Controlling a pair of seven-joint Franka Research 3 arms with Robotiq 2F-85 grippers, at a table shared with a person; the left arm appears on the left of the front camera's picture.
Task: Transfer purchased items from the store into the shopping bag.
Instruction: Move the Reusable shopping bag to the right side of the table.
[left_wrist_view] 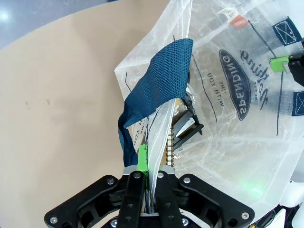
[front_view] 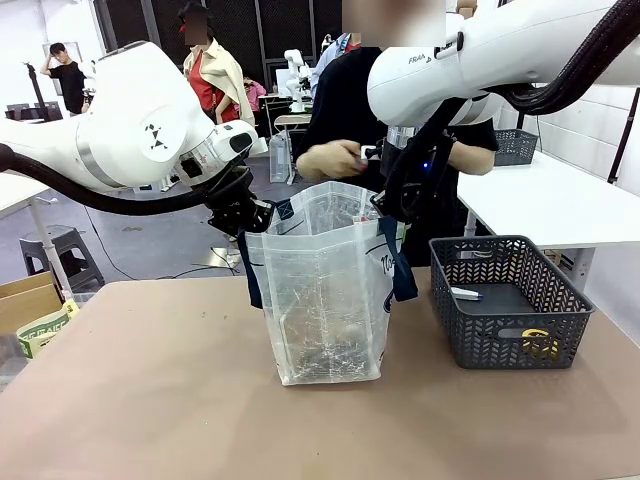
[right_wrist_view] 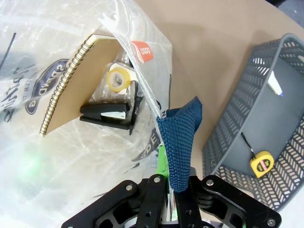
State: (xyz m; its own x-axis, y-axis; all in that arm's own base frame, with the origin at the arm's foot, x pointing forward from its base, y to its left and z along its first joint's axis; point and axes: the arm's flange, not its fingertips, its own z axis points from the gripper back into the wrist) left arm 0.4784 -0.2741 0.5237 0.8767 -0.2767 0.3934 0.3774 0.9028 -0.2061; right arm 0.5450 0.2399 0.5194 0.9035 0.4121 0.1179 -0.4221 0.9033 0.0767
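The shopping bag (front_view: 320,290) stands upright mid-table, translucent with navy straps. My left gripper (front_view: 262,215) is shut on its left rim and my right gripper (front_view: 385,205) is shut on its right rim, holding the mouth open. In the left wrist view the left gripper (left_wrist_view: 148,164) pinches the rim beside the navy strap (left_wrist_view: 159,80). The right gripper (right_wrist_view: 167,175) pinches rim and strap (right_wrist_view: 180,137). Inside the bag lie a spiral notebook (right_wrist_view: 80,80), a black stapler (right_wrist_view: 107,114) and a yellow tape roll (right_wrist_view: 118,78). The store (front_view: 505,300) holds a white stick (front_view: 465,294) and a yellow tape measure (right_wrist_view: 261,163).
A person stands behind the bag with a hand (front_view: 330,160) above its mouth, holding a small item I cannot make out. The basket sits just right of the bag. A white table (front_view: 540,200) stands far right, a cardboard box (front_view: 30,300) at the left edge.
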